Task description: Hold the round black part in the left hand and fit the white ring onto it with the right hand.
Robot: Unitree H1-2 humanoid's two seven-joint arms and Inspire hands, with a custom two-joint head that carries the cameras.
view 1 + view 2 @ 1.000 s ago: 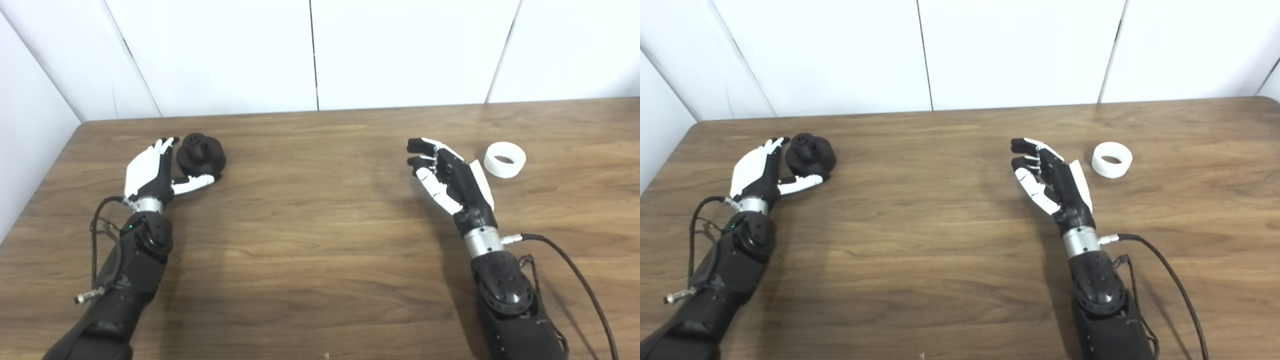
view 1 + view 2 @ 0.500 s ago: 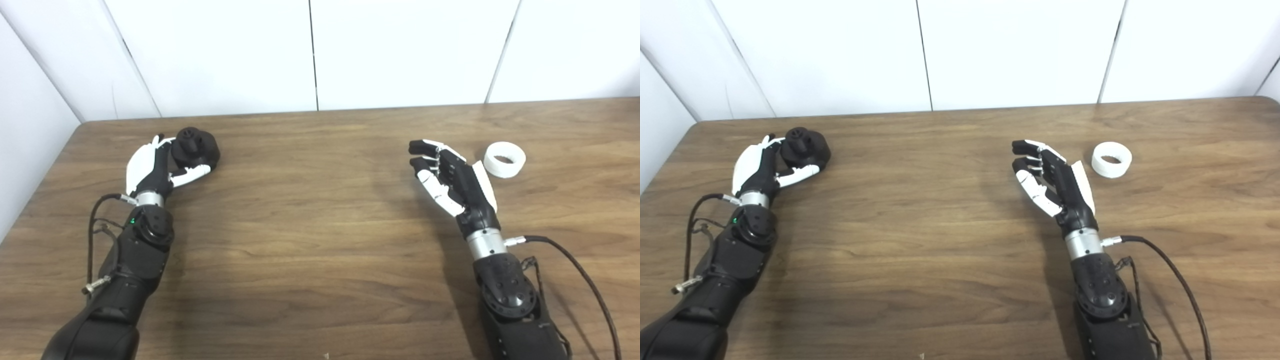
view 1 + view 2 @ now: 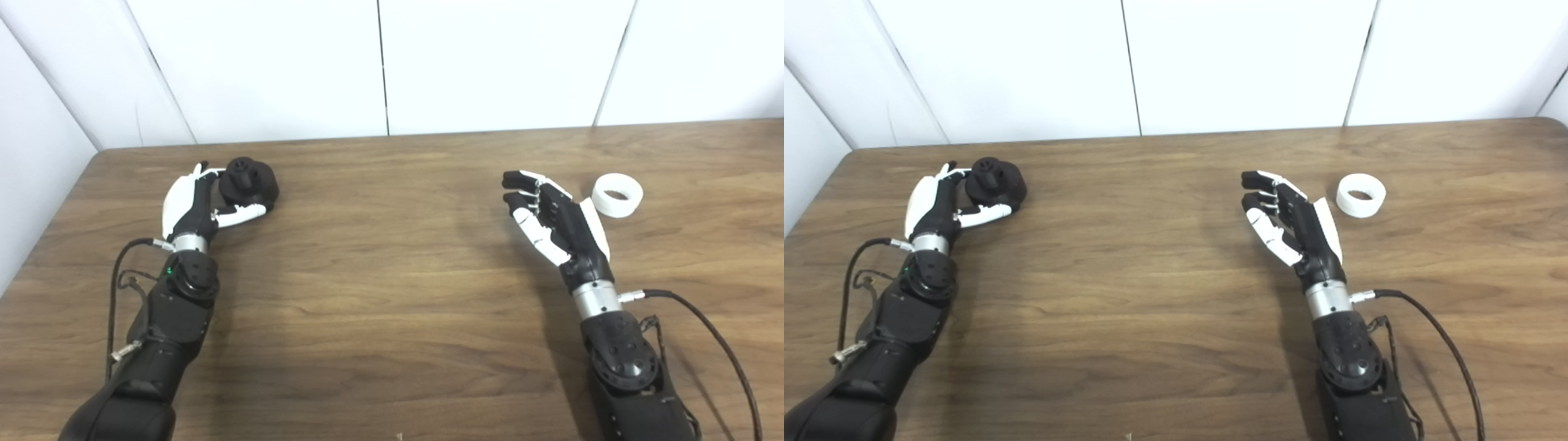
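Left hand has its fingers curled around the round black part, thumb beneath it, though the grip looks shallow. Right hand is empty, fingers half spread, with the white ring lying just beyond its back on the table. With such a loose hold, the part could roll out when lifted.

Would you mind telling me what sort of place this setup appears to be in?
Probably a robot test bench: a bare wooden table boxed in by plain white wall panels, holding only a black part and a white ring.
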